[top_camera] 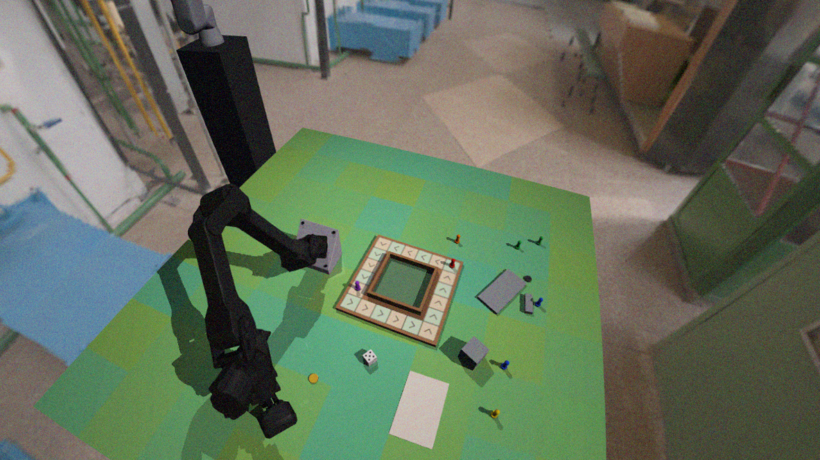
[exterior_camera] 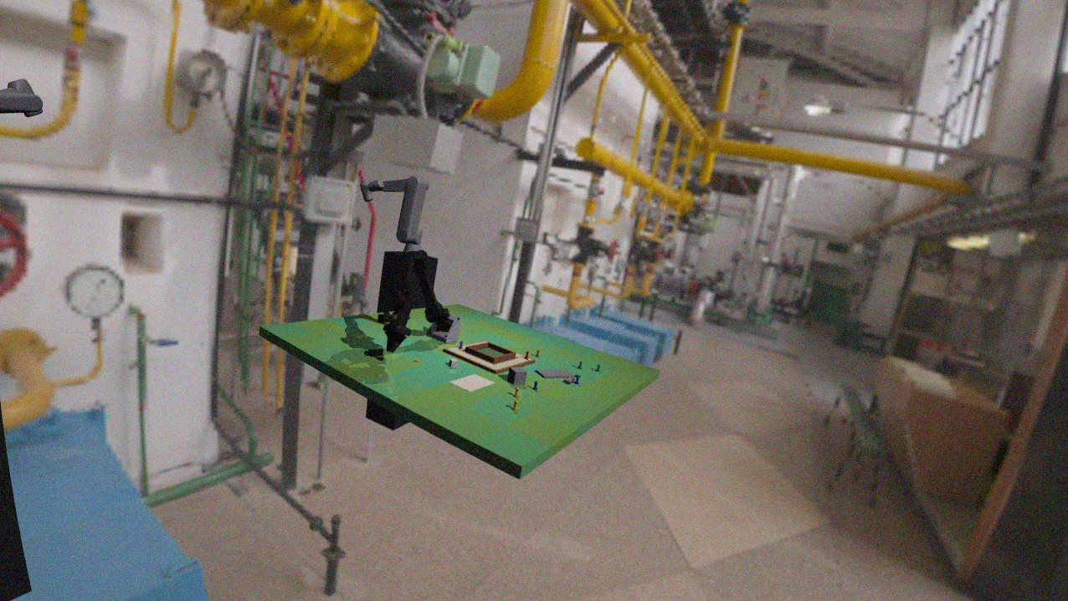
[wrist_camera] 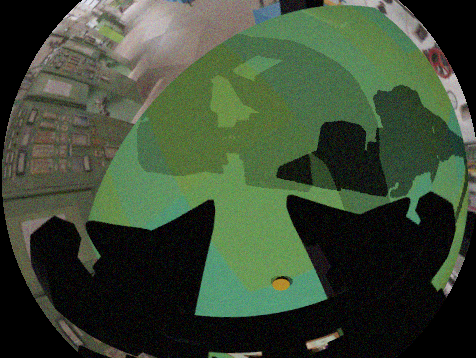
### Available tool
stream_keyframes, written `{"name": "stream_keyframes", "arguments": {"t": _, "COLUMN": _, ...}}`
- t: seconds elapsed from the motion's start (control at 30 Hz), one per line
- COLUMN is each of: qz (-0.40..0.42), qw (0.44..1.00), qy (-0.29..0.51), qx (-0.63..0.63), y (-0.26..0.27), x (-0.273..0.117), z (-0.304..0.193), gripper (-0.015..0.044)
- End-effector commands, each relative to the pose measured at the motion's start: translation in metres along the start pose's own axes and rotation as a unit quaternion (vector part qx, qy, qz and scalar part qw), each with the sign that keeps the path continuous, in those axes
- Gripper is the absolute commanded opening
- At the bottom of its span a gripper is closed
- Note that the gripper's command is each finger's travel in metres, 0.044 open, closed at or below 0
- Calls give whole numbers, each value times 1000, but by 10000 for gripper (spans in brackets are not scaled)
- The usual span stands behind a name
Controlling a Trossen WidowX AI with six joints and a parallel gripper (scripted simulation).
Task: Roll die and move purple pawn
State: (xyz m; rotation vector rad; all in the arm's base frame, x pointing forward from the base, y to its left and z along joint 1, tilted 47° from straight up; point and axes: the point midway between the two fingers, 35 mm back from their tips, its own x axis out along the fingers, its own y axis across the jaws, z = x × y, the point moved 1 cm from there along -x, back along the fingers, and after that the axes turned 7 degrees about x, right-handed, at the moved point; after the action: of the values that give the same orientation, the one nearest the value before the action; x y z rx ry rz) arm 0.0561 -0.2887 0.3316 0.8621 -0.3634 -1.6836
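Note:
The white die [top_camera: 370, 357] [exterior_camera: 452, 363] lies on the green table, outside the tray, in front of the board. The square tray [top_camera: 394, 305] has brown walls and is empty; it sits in the middle of the arrow board [top_camera: 381, 315]. The purple pawn [top_camera: 357, 285] [exterior_camera: 461, 345] stands on the board's left column, one square above the lower-left corner. My gripper [wrist_camera: 251, 203] is partly open with nothing between its fingers. It hangs over the table at the lower left in the top view, left of the die and clear of it. The die is not visible in the wrist view.
A yellow disc [top_camera: 312, 378] [wrist_camera: 281, 284] lies between gripper and die. A white card [top_camera: 419, 408], grey cube [top_camera: 473, 353] and grey slab [top_camera: 501, 291] lie right of the die. A red pawn [top_camera: 452, 264] stands on the board; several other pawns stand beyond it.

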Motion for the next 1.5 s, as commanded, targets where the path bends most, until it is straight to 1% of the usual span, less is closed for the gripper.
{"name": "stream_keyframes", "arguments": {"t": 0.0, "qz": -29, "qw": 982, "qy": 99, "qx": -158, "y": 10, "x": 0, "z": -73, "gripper": 275}}
{"name": "stream_keyframes", "arguments": {"t": 0.13, "qz": -41, "qw": 934, "qy": 166, "qx": -315, "y": 11, "x": -13, "z": -134, "gripper": 275}}
{"name": "stream_keyframes", "arguments": {"t": 0.23, "qz": -41, "qw": 872, "qy": 194, "qx": -448, "y": 11, "x": -27, "z": -174, "gripper": 275}}
{"name": "stream_keyframes", "arguments": {"t": 0.4, "qz": -34, "qw": 738, "qy": 204, "qx": -643, "y": 4, "x": -57, "z": -225, "gripper": 275}}
{"name": "stream_keyframes", "arguments": {"t": 0.43, "qz": -33, "qw": 717, "qy": 202, "qx": -666, "y": 2, "x": -62, "z": -230, "gripper": 275}}
{"name": "stream_keyframes", "arguments": {"t": 0.5, "qz": -32, "qw": 694, "qy": 199, "qx": -692, "y": 6, "x": -65, "z": -235, "gripper": 275}}
{"name": "stream_keyframes", "arguments": {"t": 0.77, "qz": -31, "qw": 690, "qy": 198, "qx": -695, "y": 6, "x": -64, "z": -235, "gripper": 275}}
{"name": "stream_keyframes", "arguments": {"t": 0.87, "qz": -31, "qw": 690, "qy": 198, "qx": -695, "y": 2, "x": -53, "z": -238, "gripper": 275}}
{"name": "stream_keyframes", "arguments": {"t": 1.47, "qz": -31, "qw": 690, "qy": 198, "qx": -695, "y": -6, "x": -30, "z": -244, "gripper": 275}}
